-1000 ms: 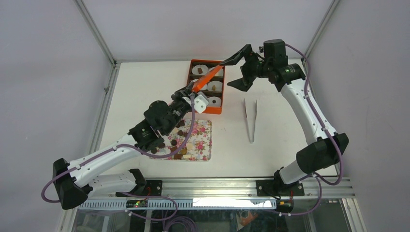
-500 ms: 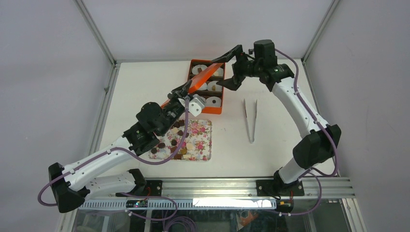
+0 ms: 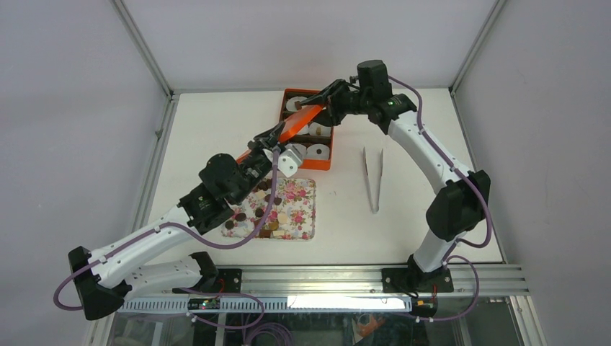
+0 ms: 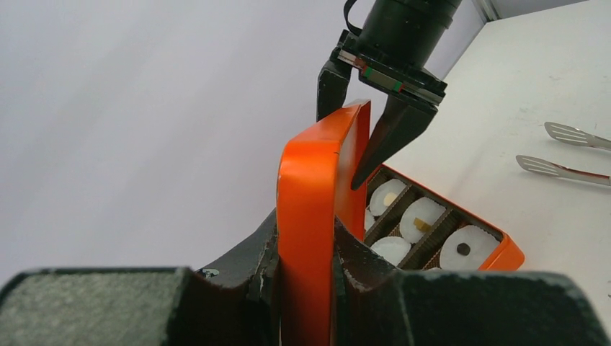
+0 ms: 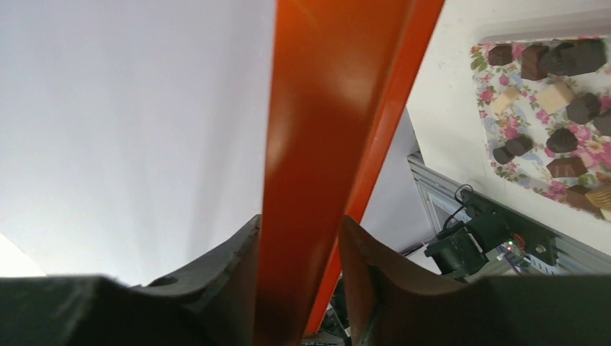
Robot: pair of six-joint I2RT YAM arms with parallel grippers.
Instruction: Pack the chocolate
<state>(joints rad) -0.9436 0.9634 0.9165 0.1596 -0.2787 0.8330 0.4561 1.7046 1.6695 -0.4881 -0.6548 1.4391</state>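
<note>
The orange lid [image 3: 299, 120] hangs tilted over the orange box [image 3: 328, 167], gripped at one end. My left gripper [image 3: 266, 144] is shut on its near end, as the left wrist view shows [image 4: 306, 238]. At the far end, my right gripper [image 3: 328, 108] has one finger on each face of the lid [image 5: 324, 130] and is closing on it. The box holds white paper cups [image 4: 421, 216], some with a small piece of chocolate [image 4: 463, 249] inside. More chocolate [image 3: 268, 198], dark, light brown and cream, lies loose on the floral tray [image 3: 302, 216].
Metal tongs [image 3: 372, 176] lie on the white table to the right of the box. The left forearm crosses above the floral tray's left side. Frame posts and the rail bound the table's back and near edges.
The right gripper has moved left to the lid's far end and is closing from wide open onto it. The left arm, still holding the lid, shifted slightly left.
</note>
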